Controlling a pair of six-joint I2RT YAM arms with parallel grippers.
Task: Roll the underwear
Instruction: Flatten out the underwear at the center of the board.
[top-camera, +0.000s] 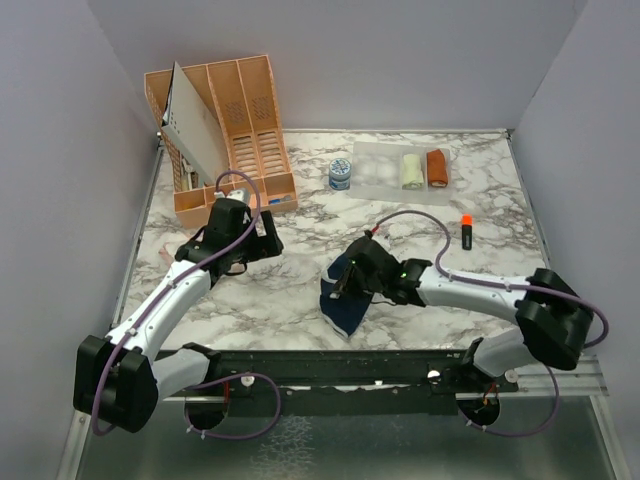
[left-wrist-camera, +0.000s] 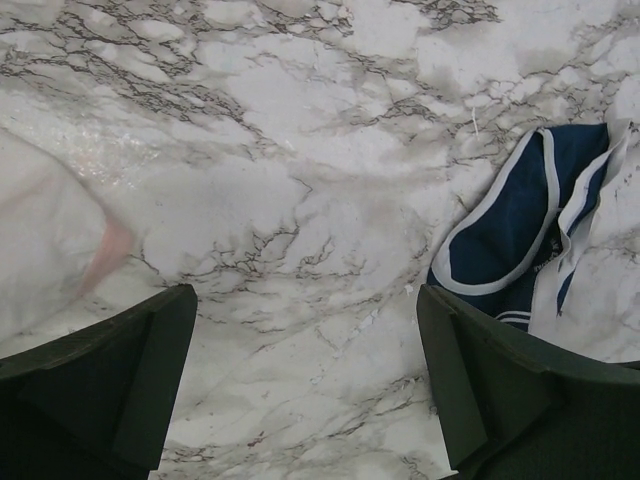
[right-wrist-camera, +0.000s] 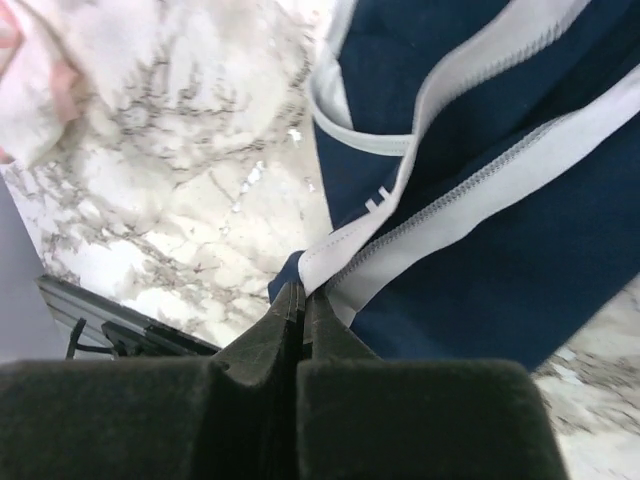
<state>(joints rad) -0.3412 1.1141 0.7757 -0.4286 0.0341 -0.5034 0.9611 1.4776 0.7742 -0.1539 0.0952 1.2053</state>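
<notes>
Navy briefs (top-camera: 343, 312): lying loose and rumpled on the marble table (top-camera: 480, 200), close to the near edge and about midway along it. White trim is twisted across the blue cloth, and no roll has been started that you can see. Your right gripper (right-wrist-camera: 303, 295) is down on them, fingers pressed together and pinching a bit of the white-trimmed edge at the hem. Whitish-pink briefs (left-wrist-camera: 45, 235): only a slack corner with pink edging shows in the left wrist view, and another scrap in the right wrist view. They can't be picked out from overhead, so their exact spot on the table is uncertain; what shows looks unrolled. Your left gripper (left-wrist-camera: 305, 300) hangs over bare marble between the two garments, fingers spread wide with nothing between them. Judgement: neither pair is rolled, so both rolls are left to do and you are at the first grasp on the navy pair. Further out, along the far edge, a cream cloth roll (top-camera: 412, 170) and a rust-orange cloth roll (top-camera: 437, 167) sit side by side on a clear tray (top-camera: 375, 170). A small tin (top-camera: 340, 175) stands just beside the tray, an orange file rack (top-camera: 240, 110) is at the far left corner, and a highlighter (top-camera: 466, 232) lies toward the right edge.
</notes>
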